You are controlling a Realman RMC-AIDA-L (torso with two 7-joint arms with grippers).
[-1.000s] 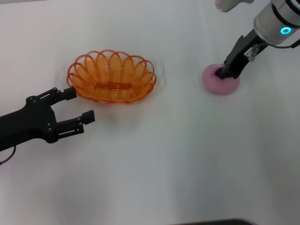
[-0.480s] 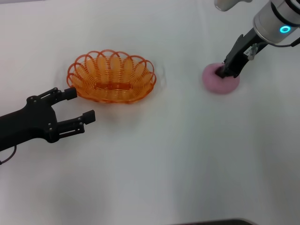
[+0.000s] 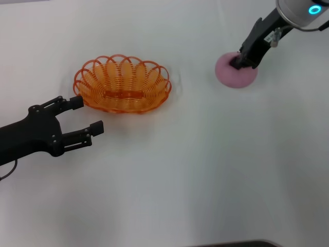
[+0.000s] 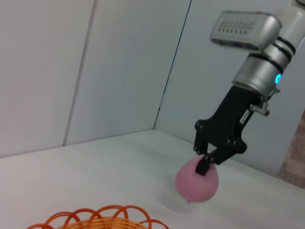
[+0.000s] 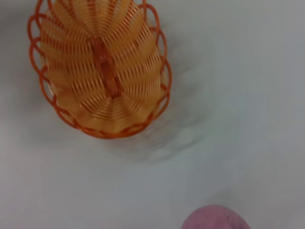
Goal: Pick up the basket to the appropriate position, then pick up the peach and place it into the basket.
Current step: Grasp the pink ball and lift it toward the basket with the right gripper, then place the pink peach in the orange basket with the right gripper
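Observation:
The orange openwork basket [image 3: 146, 87] sits empty on the white table, left of centre; it also shows in the right wrist view [image 5: 71, 71] and its rim in the left wrist view [image 4: 95, 215]. The pink peach [image 3: 234, 76] is at the far right. My right gripper [image 3: 240, 62] is shut on its top and holds it just above the table, as the left wrist view shows, with the peach [image 4: 195, 181] hanging over its shadow. The peach's top edge shows in the right wrist view [image 5: 215, 218]. My left gripper [image 3: 87, 114] is open and empty, just in front of the basket's left end.
The white table [image 3: 195, 164] stretches bare between the basket and the peach and toward the front. Grey wall panels [image 4: 95, 71] stand behind the table's far side.
My right gripper has risen and shifted slightly left toward the basket with the peach in it. The left arm and the basket have not moved.

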